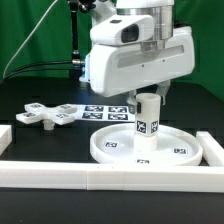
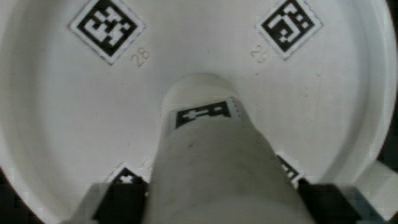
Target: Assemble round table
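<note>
Front rail (image 1: 100,178) nearest. Behind it the disc (image 1: 125,152), with the leg (image 1: 148,122) upright at its centre. Gripper (image 1: 148,98) jaws are clamped on the leg top. Cross base (image 1: 45,115) lies at ten o'clock. Risk: a tilted leg could jam in its socket.

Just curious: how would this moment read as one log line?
gripper: shut on leg | leg: upright at disc centre | cross base: lying apart
</note>
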